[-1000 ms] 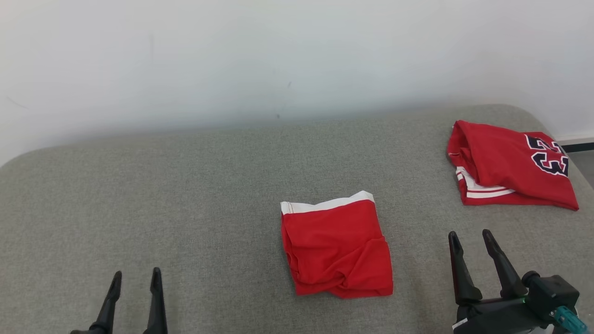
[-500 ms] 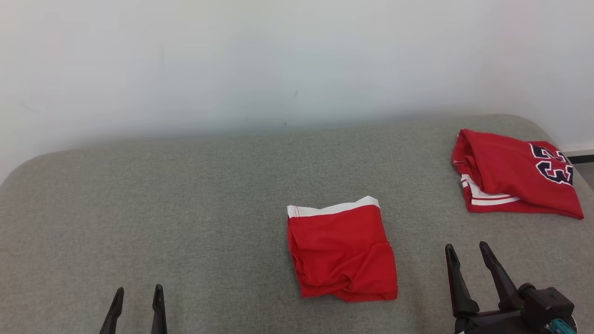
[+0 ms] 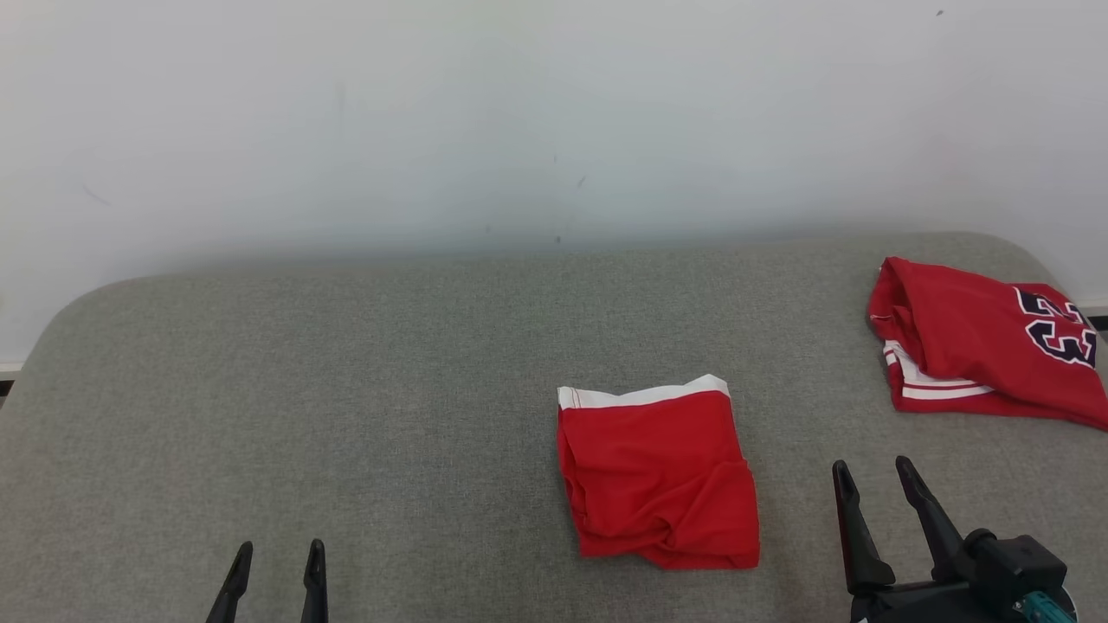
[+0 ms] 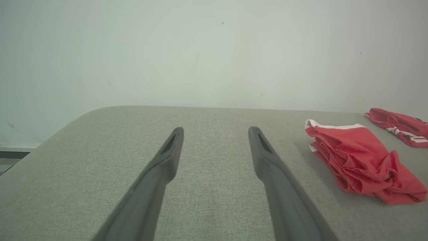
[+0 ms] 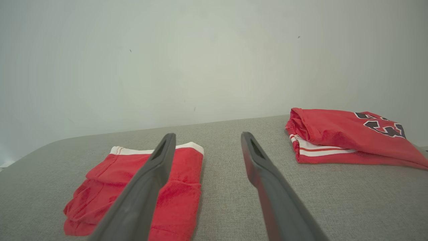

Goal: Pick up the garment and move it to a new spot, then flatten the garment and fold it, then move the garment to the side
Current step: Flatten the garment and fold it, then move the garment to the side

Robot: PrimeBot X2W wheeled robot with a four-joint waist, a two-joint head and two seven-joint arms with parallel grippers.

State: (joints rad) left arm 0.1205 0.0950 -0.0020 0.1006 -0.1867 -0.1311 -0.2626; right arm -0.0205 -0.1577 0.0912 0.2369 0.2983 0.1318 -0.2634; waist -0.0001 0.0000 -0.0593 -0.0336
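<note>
Nearest, left of the garment [image 3: 658,472] and well apart from it: left fingers [image 3: 316,581], spread apart, nothing between them, tips over bare bench [image 3: 346,389]. The left wrist view shows the same, fingers [image 4: 160,174] parted above grey cloth with the garment [image 4: 354,154] off to their right. Right of the garment, near but not touching: right fingers [image 3: 853,528], also parted and empty, tips about level with the garment's nearer half. In the right wrist view one of these fingers [image 5: 264,174] sits over bare bench and the other crosses in front of the garment [image 5: 187,201], which lies lower left of them. The garment is a folded red piece with a white band along its far edge, its near edge rumpled, lying flat on the bench slightly right of centre. There is wide open grey surface to its left and beyond it. Farther back and to the garment's right lies a second red jersey [image 3: 969,346] with white stripes and dark numerals, close to the bench's right edge and rounded far corner, well apart from the garment. Left of the garment the bench's far corner also rounds off. Beyond the garment the far edge meets a plain pale wall [image 3: 519,130].
</note>
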